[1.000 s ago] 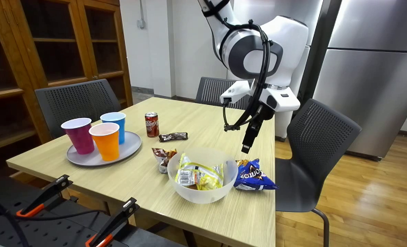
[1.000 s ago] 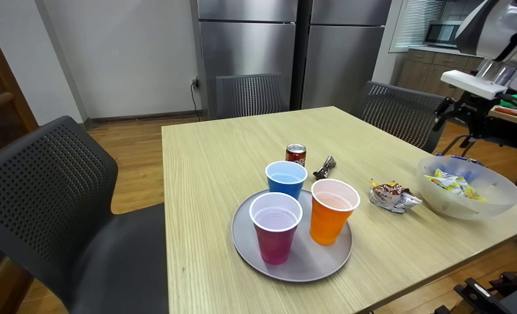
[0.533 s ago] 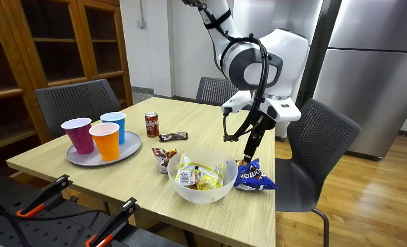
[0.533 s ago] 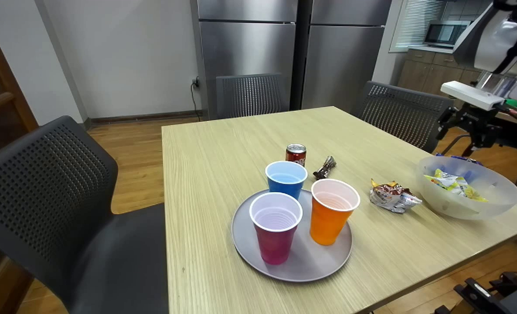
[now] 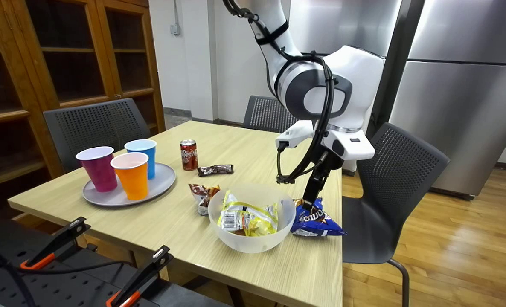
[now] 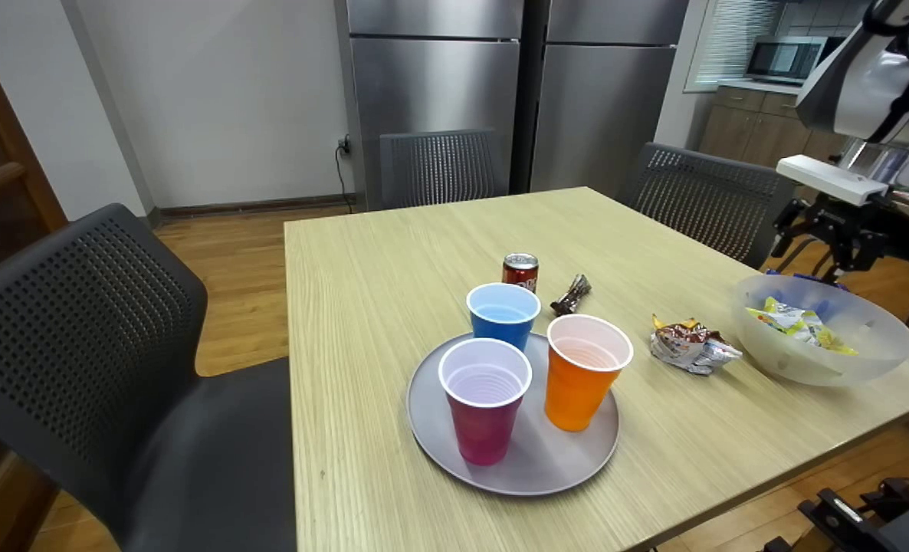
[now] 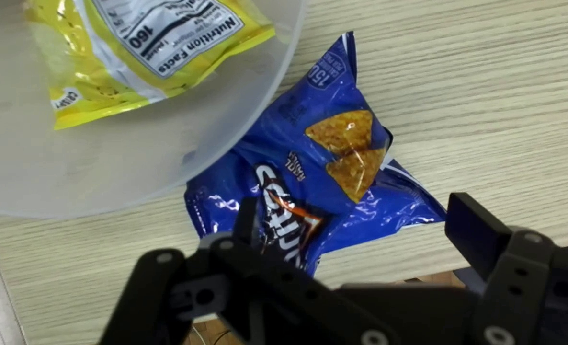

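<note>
**Black two-finger gripper [image 7: 355,221] hangs over a shiny blue Doritos bag [image 7: 308,163], jaws spread wide!**

From the wrist, one fingertip overlaps the bag by its white lettering, while the other sits just past a pointed corner! Is either touching the wrapper? I can't tell from here. The bag, two golden chips printed on its front, lies close to the edge of a pale wood-grain table [image 5: 172,224], on the side where a dark grey chair with a perforated back [image 5: 396,187] stands. Just beside the bag, a big, round, frosted bowl [image 5: 253,245], and seen from above its rim covers a strip of that blue wrapper. Inside the bowl, a yellow snack packet [image 7: 159,52] shows its nutrition label!

On the bowl's other side, look, a crumpled brown-and-silver foil bag [image 5: 202,198]. Further in from the edges, a small dark-brown wrapped candy bar [image 5: 215,170] lies flat, and near it a dark red Dr Pepper can [image 5: 189,155] stands upright. Over toward the table's opposite edge, well apart from the gripper, a flat, round, grey plate [image 6: 550,464] carries three upright cups: a purple cup [image 6: 485,429], an orange cup [image 6: 577,387] and a blue cup [image 6: 503,330]. Behind the chair, a tall stainless-steel refrigerator [image 5: 466,115] gleams.
</note>
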You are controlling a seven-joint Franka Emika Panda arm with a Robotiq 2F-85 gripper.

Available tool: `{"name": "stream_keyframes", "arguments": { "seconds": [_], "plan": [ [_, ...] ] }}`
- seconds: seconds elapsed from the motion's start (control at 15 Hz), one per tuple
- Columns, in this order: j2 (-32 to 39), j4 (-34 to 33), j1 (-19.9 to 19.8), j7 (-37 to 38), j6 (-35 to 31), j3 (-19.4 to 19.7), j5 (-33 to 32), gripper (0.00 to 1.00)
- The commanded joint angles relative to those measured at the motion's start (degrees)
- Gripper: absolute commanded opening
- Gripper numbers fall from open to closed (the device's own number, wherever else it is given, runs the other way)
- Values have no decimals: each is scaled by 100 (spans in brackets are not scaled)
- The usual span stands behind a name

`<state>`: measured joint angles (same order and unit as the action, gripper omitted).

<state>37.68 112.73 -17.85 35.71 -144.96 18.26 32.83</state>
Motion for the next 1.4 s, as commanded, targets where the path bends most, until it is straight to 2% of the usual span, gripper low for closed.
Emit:
{"name": "stream_keyframes", "arguments": {
  "seconds": [0.0,0.27,0.33,0.4,1.0,1.33],
  "plan": [
    [94,-129,-17,255,18,17,-151,100],
    [119,-149,-18,276,33,27,-169,100],
    [125,-154,-19,279,31,27,-168,75],
    [133,-162,-17,277,34,29,-176,74],
    [139,-238,-36,270,62,17,-159,3],
    [158,-302,-39,299,68,19,-158,0]
  ]
}}
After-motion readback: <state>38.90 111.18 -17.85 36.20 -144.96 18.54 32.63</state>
